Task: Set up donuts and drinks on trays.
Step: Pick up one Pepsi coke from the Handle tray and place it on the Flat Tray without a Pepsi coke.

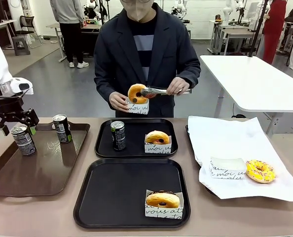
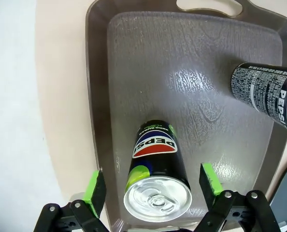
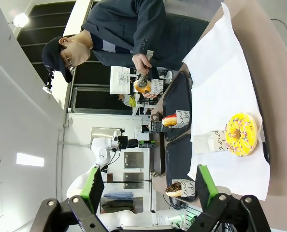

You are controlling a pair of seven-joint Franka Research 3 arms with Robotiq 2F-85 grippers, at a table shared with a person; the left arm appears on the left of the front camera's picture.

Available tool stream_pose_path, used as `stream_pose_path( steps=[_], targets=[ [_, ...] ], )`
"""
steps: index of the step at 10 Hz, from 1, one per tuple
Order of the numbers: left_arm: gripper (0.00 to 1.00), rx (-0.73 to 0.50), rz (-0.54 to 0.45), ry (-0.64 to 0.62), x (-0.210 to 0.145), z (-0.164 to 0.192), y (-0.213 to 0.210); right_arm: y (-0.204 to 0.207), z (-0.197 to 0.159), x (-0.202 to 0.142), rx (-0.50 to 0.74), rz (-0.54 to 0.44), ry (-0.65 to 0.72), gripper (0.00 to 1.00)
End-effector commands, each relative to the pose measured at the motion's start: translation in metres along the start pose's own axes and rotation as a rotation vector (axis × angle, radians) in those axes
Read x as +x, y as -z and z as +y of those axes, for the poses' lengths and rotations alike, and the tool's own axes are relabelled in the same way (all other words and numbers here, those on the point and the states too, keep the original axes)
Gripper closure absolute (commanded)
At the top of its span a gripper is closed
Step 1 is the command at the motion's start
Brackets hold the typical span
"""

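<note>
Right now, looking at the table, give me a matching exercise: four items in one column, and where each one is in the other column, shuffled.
Column one:
1. sprinkled donut
2. leftmost can
3. raised donut
4. rightmost can

Column two:
A. on the far black tray
B. on the white paper
C. in the tongs
D. on the brown tray

Pairs: 1-B, 2-D, 3-C, 4-A

Left gripper [image 1: 18,127] is hanging over the brown tray [image 1: 18,182], jaws spread either side of a can [image 1: 24,140]. A second can [image 1: 61,128] is standing near it on that tray. The far black tray [image 1: 102,148] is carrying a third can [image 1: 118,135] and a sleeved donut [image 1: 157,139]. The near black tray [image 1: 117,197] is carrying another sleeved donut [image 1: 162,201]. A sprinkled donut [image 1: 260,171] is lying on white paper [image 1: 235,138] beside an empty sleeve [image 1: 227,167]. The person's hand [image 1: 118,101] is holding a fourth donut [image 1: 135,93], with tongs [image 1: 154,91] gripping it.
</note>
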State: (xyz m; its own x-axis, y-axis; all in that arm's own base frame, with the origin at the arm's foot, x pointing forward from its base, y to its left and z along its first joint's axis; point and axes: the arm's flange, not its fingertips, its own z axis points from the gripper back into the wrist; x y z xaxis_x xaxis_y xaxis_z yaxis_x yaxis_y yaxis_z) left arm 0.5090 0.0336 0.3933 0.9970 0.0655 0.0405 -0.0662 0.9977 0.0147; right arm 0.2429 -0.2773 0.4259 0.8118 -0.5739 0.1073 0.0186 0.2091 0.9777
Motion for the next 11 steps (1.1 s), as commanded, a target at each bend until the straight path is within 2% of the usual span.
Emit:
stream_pose_path(
  steps=[1,6,10,11],
  targets=[
    [0.0,-0.022,0.008,0.025,-0.002,-0.002,0.005,-0.001,0.001,0.0,0.008,0.001,-0.012,0.0],
    [0.0,-0.027,0.017,0.016,-0.004,-0.001,0.02,-0.001,0.001,0.0,0.008,0.001,-0.012,0.0],
    [0.0,-0.061,-0.021,0.014,-0.003,-0.003,0.025,-0.001,0.001,0.0,0.008,0.001,-0.012,0.0],
    [0.2,-0.06,-0.027,0.017,-0.002,-0.002,0.025,-0.001,0.001,0.0,0.008,0.001,-0.012,0.0]
  ],
)
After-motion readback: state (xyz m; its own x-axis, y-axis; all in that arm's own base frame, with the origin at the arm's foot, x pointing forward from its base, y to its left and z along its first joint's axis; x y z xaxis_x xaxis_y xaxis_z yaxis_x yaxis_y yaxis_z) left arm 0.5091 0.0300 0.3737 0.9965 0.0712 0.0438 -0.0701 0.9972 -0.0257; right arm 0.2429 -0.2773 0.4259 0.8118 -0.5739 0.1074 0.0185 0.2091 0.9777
